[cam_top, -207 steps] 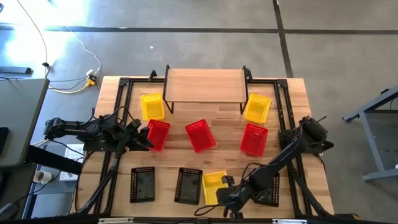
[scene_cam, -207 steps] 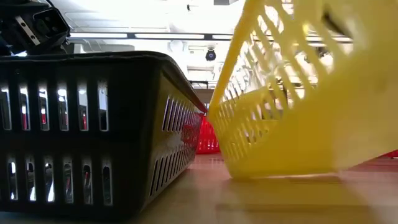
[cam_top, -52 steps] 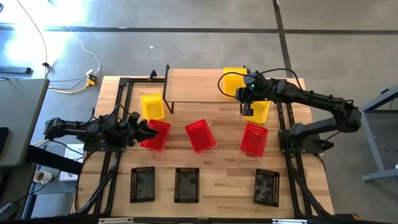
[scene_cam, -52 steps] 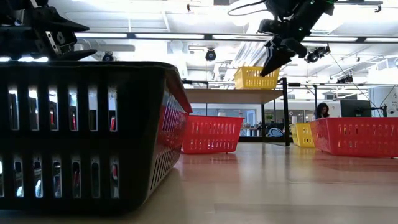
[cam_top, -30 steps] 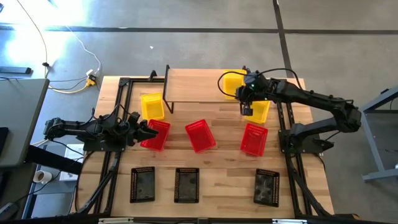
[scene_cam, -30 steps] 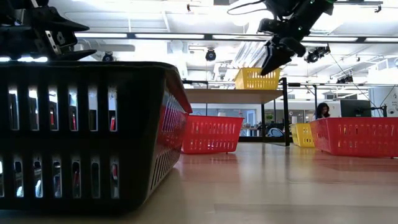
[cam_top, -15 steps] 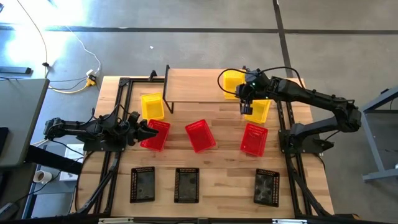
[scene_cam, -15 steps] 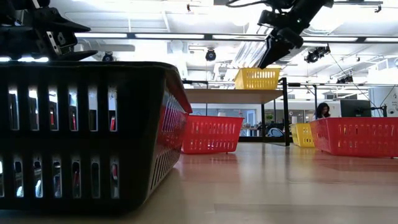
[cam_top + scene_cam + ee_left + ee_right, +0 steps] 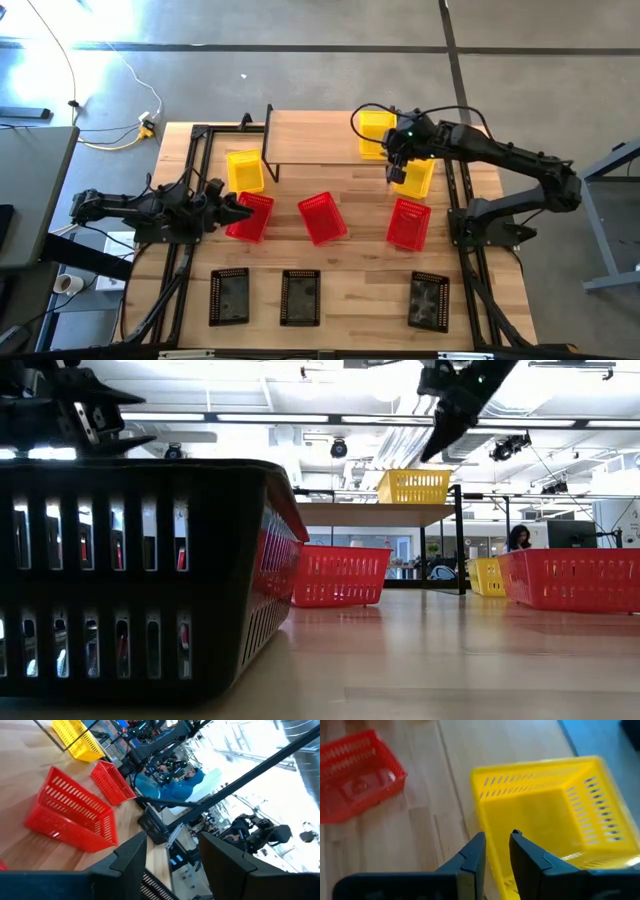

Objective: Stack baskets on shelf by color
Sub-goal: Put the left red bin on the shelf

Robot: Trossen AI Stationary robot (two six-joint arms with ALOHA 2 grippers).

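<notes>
overhead, right gripper [image 9: 397, 165], slightly parted and empty, hangs by the shelf [image 9: 320, 140] edge near yellow basket [image 9: 375, 133].

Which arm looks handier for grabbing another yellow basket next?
Probably the right. The right gripper hangs empty over the yellow basket beside the shelf, where one yellow basket already sits. The left gripper is beside a red basket.
</notes>
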